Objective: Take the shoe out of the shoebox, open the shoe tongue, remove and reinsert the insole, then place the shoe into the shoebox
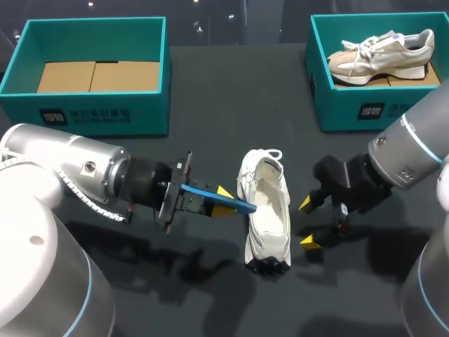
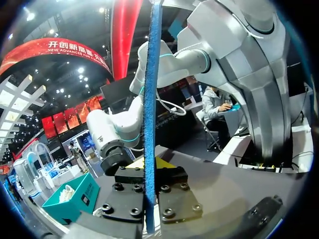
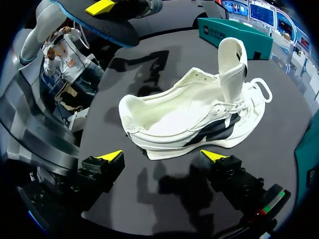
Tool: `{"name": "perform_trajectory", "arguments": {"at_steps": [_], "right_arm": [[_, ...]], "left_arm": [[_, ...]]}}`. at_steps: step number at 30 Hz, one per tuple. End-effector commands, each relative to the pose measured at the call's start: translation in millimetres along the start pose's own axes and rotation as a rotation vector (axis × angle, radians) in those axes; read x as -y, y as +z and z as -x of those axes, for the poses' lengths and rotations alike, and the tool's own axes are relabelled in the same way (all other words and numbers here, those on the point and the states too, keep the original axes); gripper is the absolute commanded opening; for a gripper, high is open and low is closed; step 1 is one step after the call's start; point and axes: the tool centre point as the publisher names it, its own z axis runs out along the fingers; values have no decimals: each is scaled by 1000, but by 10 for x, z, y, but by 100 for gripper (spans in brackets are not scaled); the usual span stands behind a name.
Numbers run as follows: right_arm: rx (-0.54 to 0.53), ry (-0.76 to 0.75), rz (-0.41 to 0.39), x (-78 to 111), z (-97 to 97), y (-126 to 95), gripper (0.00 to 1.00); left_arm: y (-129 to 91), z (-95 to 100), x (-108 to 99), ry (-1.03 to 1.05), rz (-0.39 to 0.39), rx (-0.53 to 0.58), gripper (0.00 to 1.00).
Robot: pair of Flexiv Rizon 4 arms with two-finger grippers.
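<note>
A white shoe [image 1: 266, 210] lies on the dark table, heel toward me and toe pointing away. In the right wrist view the shoe [image 3: 199, 119] has its tongue [image 3: 232, 59] pulled upright and its inside is bare. My left gripper [image 1: 224, 201] is shut on a thin blue insole [image 1: 217, 198] just left of the shoe. The insole's free end reaches over the shoe's left rim. Seen edge-on in the left wrist view, the insole [image 2: 150, 114] runs out between the fingers of the left gripper [image 2: 151, 164]. My right gripper [image 1: 309, 222] stands open to the right of the shoe, holding nothing [image 3: 162, 164].
A teal shoebox [image 1: 98, 116] with a cardboard floor stands at the back left. A second teal box [image 1: 351, 112] at the back right holds a beige sneaker [image 1: 382, 56]. Both arms crowd the shoe's two sides.
</note>
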Motion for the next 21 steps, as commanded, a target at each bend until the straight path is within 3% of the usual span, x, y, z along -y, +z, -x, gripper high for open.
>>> {"name": "perform_trajectory", "arguments": {"at_steps": [1,11,21], "right_arm": [[11,7,-11,-31,-3,86,100],[11,19,-15,-9,13,157,100],[29,44,-17,15,21,178,100]], "left_arm": [[25,1,-1,0,2,0,0],[202,97,-194,102,0,-34,0],[364,41,-284,132,46,-44,0]]}}
